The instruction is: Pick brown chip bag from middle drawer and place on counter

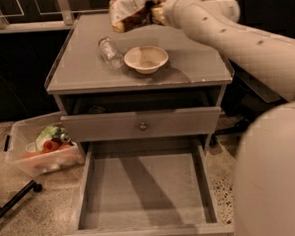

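The brown chip bag is crumpled, with a white label and cream ends. It hangs over the back edge of the counter, left of centre. My gripper is at the bag's right end and shut on it, with the pale arm reaching in from the right. The middle drawer is pulled out at the bottom of the view, and its grey floor is bare.
A white bowl and a clear plastic bottle lying on its side sit on the counter below the bag. A partly open drawer with a knob is above the open drawer. A plastic bin of items stands on the speckled floor at the left.
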`<state>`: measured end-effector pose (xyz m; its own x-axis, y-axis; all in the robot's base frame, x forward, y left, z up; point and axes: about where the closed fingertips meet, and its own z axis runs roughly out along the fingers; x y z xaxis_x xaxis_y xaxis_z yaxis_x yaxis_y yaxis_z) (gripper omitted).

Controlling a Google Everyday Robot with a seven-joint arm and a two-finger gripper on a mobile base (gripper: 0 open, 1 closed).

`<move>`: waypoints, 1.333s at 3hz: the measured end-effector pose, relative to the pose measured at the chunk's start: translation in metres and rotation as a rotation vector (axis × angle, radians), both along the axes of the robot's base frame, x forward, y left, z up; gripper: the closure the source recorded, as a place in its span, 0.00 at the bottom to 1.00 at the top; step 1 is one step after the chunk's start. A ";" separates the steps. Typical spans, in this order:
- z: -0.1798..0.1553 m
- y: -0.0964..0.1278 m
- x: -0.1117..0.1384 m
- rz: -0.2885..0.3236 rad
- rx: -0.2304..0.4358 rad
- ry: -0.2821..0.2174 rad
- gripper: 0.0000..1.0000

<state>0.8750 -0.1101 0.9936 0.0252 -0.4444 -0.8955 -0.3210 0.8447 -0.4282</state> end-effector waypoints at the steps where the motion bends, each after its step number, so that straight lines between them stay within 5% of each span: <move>1: -0.031 0.032 0.027 -0.031 0.043 0.100 1.00; 2: -0.055 0.011 0.049 -0.135 0.063 0.164 1.00; 3: -0.064 -0.044 0.061 -0.280 0.088 0.187 1.00; 4: -0.049 -0.128 0.058 -0.440 0.092 0.156 1.00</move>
<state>0.9325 -0.2379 0.9442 -0.2855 -0.3016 -0.9097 0.0213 0.9470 -0.3207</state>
